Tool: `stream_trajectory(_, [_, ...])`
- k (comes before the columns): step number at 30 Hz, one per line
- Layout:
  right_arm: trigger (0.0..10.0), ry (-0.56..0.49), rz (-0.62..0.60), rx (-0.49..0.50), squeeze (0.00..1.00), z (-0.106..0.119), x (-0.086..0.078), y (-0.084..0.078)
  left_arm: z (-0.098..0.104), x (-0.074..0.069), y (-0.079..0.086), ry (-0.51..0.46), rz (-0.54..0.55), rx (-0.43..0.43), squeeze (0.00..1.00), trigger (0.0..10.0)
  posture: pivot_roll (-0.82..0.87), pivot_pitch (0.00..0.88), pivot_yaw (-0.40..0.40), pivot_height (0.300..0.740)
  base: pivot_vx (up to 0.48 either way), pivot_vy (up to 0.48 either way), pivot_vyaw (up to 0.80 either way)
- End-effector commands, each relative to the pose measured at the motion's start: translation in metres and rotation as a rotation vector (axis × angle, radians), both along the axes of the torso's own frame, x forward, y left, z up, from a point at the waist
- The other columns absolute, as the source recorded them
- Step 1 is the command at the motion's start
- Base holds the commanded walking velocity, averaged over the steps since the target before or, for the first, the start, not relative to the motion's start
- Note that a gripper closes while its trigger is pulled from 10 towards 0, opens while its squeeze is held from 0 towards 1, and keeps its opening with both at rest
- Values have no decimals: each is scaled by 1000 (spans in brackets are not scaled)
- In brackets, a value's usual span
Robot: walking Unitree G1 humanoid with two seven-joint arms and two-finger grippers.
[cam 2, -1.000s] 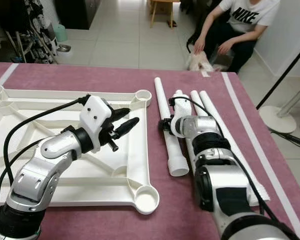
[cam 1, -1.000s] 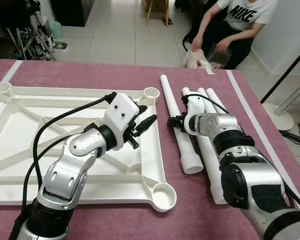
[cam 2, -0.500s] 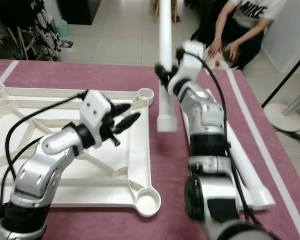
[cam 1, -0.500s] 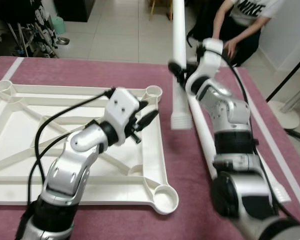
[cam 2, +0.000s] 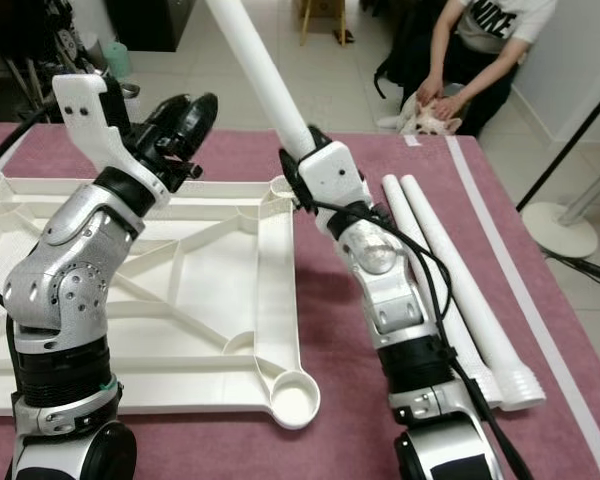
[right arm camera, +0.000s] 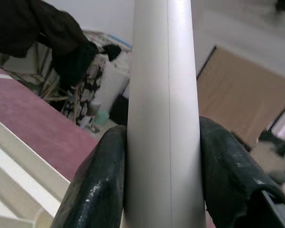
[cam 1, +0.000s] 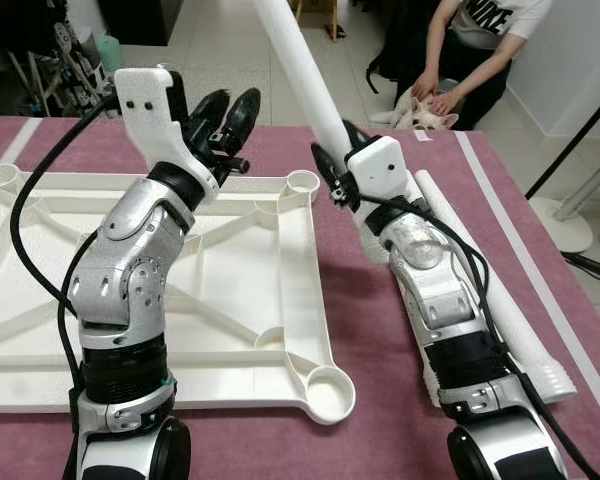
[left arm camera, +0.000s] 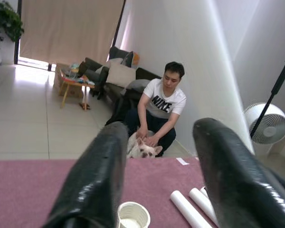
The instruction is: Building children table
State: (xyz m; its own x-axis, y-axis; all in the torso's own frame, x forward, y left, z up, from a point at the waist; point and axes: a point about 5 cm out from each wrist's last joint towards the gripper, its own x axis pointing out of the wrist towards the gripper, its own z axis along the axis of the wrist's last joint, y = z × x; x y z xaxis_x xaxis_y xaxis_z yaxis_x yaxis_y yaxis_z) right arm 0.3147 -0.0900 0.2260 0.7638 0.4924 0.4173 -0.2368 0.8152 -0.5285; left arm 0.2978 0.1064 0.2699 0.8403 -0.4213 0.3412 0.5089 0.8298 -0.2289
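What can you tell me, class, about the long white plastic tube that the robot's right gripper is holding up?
The long white plastic tube is a smooth round table leg, plain and matt, with a faint seam along its length. It is lifted off the pink mat and tilted, its upper end leaning away to the robot's left and running out of the picture. The right gripper is shut on it, one black finger on each side. Nothing else touches it.

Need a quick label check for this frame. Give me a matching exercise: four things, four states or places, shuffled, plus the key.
Things:
1. right tool
2. left tool
3. white tabletop
4. two spare legs

States or places:
A. lying flat side by side on the mat
B. shut on a white leg, tilted up
C. open, raised, holding nothing
D. underside up, round sockets at its corners

Pairs: 1-B, 2-C, 3-D, 4-A
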Motion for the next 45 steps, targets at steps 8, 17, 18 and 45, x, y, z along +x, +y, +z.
stream_trajectory(8, [10000, -121, 112, -69, 0, -5, -17, 30, 21, 3, -17, -1, -222, -187, 0, 10000, 43, 0, 40, 740, 0, 0, 0])
stream_trajectory(17, [10000, -130, 128, -29, 0, -8, -17, 34, 27, -9, -22, -30, -403, -264, 0, 10000, 42, 0, 47, 740, 0, 0, 0])
stream_trajectory(18, [10000, -123, 115, -5, 0, -6, -15, 33, 26, -11, -22, -32, -419, -262, 0, 10000, 42, 0, 47, 740, 0, 0, 0])
stream_trajectory(45, [10000, -117, 165, 81, 0, 9, -17, 37, 14, -1, -24, -31, -248, -169, 0, 10000, 36, 0, 50, 740, 0, 0, 0])
